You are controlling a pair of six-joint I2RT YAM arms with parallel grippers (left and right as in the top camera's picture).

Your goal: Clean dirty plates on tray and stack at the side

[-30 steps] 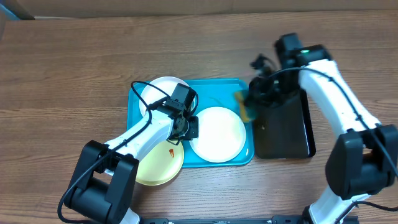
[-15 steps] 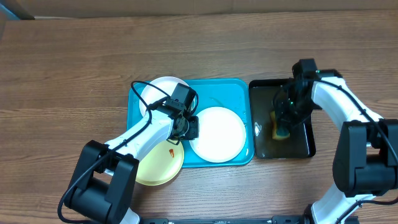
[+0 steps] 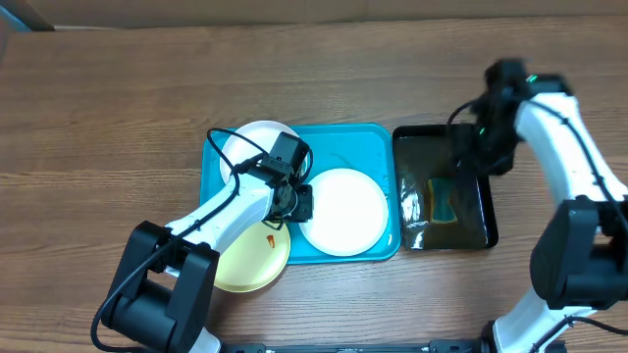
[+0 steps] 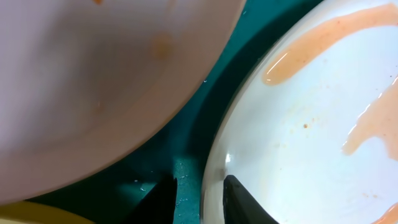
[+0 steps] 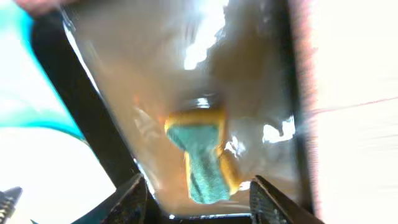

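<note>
Turquoise tray (image 3: 383, 137) sits mid-table with a white plate (image 3: 343, 211) inside it towards the right edge. A second white plate (image 3: 250, 142) overhangs its back-left corner, and a yellow-green plate (image 3: 245, 265) lies across its front-left corner, half on the wooden table (image 3: 118, 98).

The left gripper (image 4: 199, 199) is down between the plates. Its jaws are narrowly parted astride the near rim of the right-hand white plate, one finger on the tray floor and a sliver of tray showing between it and the rim. Orange streaks (image 4: 323, 40) cross that plate, so it looks unwiped.

The right gripper (image 5: 200, 196) hangs over the black tray (image 3: 471, 221) with its jaws spread wide and holding nothing. The yellow and green sponge (image 3: 444, 199) lies loose in the shallow liquid below.

The step in hand seems to be leaving the sponge to soak. To take it up again well:

- Lower straight over the sponge's middle and close across its narrow sides.
- Lift slowly so it drips over the black tray.
- Cross the tray's right edge to the streaked plate.
- Firm the left jaws on the rim before wiping, or the plate may skid towards its neighbours.
</note>
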